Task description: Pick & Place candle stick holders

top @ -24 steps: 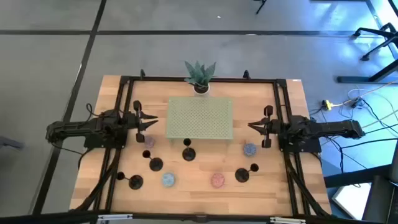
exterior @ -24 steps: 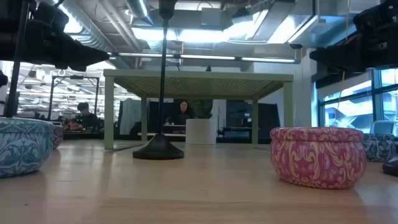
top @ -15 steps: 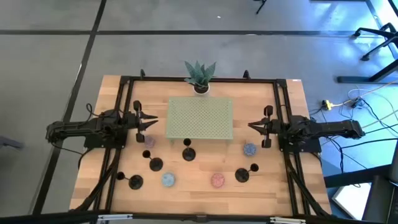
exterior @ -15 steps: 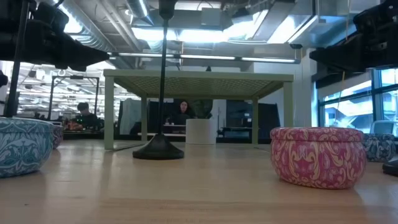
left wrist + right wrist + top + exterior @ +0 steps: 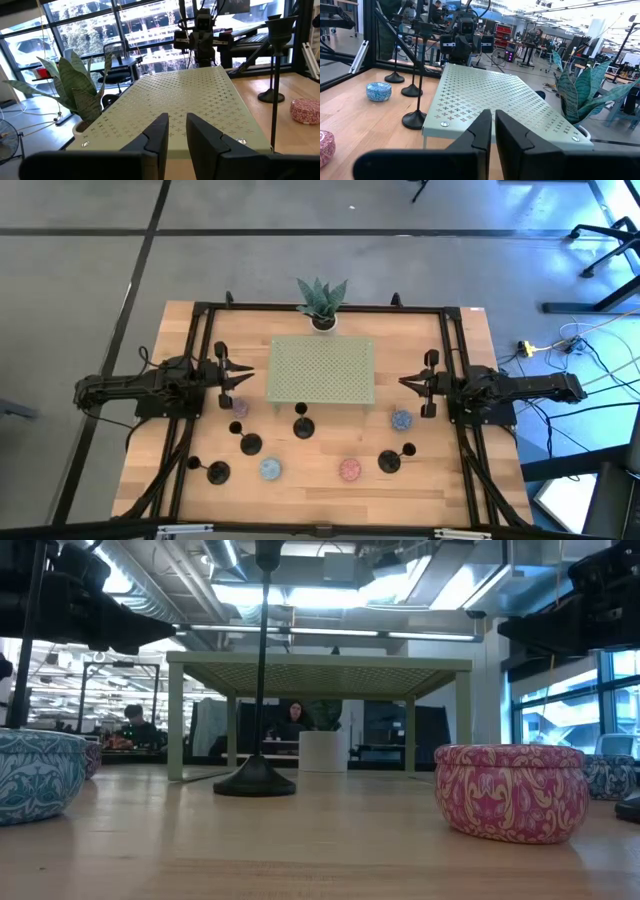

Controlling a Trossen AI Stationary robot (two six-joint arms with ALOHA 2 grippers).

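holders, 4 of them, stand upright on the wooden desk point(image 5: 470, 480) near of a pale green perforated shelf point(image 5: 321, 369) that sits at the desk's middle. one candle stick holder point(image 5: 302, 427) stands just near of the shelf's near edge, about centre; a second holder point(image 5: 249, 444) is to its left and a little nearer; a third holder point(image 5: 217, 473) is further left and nearer still, by the left frame rail; the fourth holder point(image 5: 389, 461) stands on the right half. small patterned tins lie among them: a blue tin point(image 5: 270, 469) nearer than the second holder and a little to its right, a pink tin point(image 5: 349, 470) just left of the fourth holder, another blue tin point(image 5: 401, 420) right of the shelf's near corner, and a purple tin point(image 5: 240, 407) at the shelf's near left corner. a potted plant point(image 5: 322, 303) stands at the far edge behind the shelf. the left gripper point(image 5: 236, 377) hovers at the shelf's left side, its fingers point(image 5: 157, 134) a narrow gap apart and holding nothing. the right gripper point(image 5: 408, 384) hovers at the shelf's right side, fingers point(image 5: 483, 127) nearly together and empty. both grippers are well apart from every holder. in the low view the middle holder's stem rises in front of the shelf, with the pink tin to the right.
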